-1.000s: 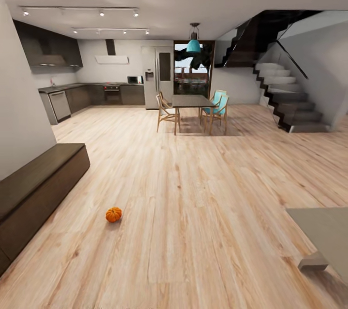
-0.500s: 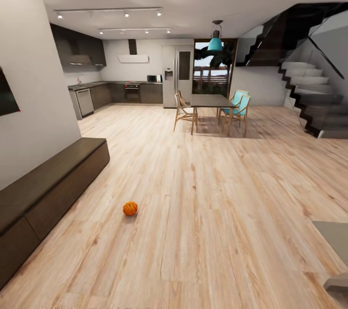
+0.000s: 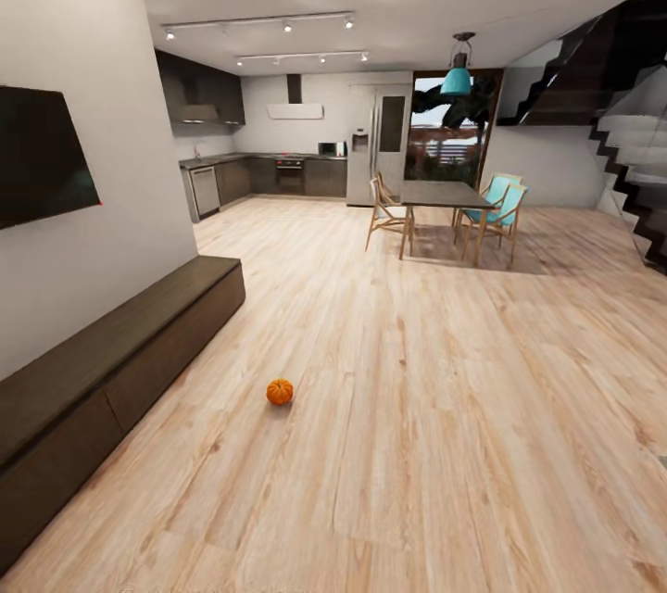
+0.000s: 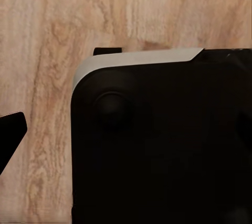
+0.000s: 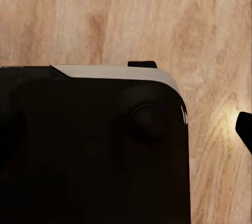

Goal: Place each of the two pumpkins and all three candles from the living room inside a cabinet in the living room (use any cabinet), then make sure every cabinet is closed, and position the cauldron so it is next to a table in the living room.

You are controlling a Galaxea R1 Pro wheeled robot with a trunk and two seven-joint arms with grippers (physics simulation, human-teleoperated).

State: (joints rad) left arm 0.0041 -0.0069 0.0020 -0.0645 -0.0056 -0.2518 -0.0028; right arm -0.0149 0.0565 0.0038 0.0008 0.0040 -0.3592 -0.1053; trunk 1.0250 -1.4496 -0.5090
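A small pumpkin sits alone on the wood floor at about 7 o'clock, near the cabinet at 8 o'clock. Neither gripper's opening can be told; the wrist cameras look down over the robot's dark base, probably tucked for driving.

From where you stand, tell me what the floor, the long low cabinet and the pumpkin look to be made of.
Floor: light wood planks, visible grain and seams, low sheen.
Cabinet: dark-brown wood or veneer, matte, flat handleless fronts.
Pumpkin: bright orange and ribbed; real or plastic, too small to tell.
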